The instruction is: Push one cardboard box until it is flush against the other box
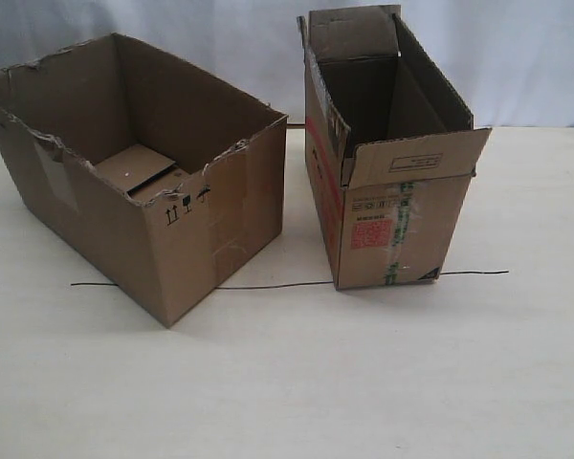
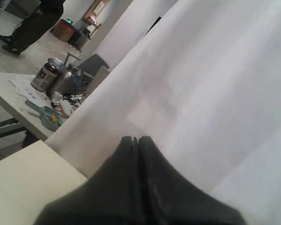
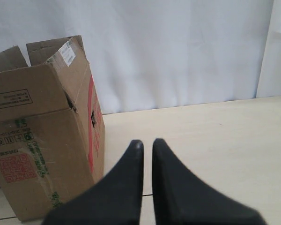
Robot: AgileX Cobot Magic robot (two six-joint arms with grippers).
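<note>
**Gap open between the cartons; both grippers empty**

The left gripper (image 2: 137, 138) has its fingertips pressed together on nothing; the right gripper (image 3: 147, 143) shows only a thin slit between its fingers and also holds nothing. Neither appears in the exterior view.

The other box (image 3: 42, 140) stands just ahead of the right gripper, toward that arm's inner side and not touching it. The left wrist view faces a white backdrop, so where the cardboard box (image 1: 86, 220) lies from the left gripper cannot be told. The two cartons stand apart on the table (image 1: 287, 402), and the wide one is skewed relative to its neighbour.

To push well, I judge that closed fingers should meet the outer wall low down and near its middle; high contact risks tipping or buckling the wall; an off-centre push would swing the carton further askew. Advance slowly and correct the angle so the faces meet fully.

The cardboard box is wide, plain brown and open-topped, with a ragged torn rim, small black handling symbols near one corner and a loose cardboard piece inside.
</note>
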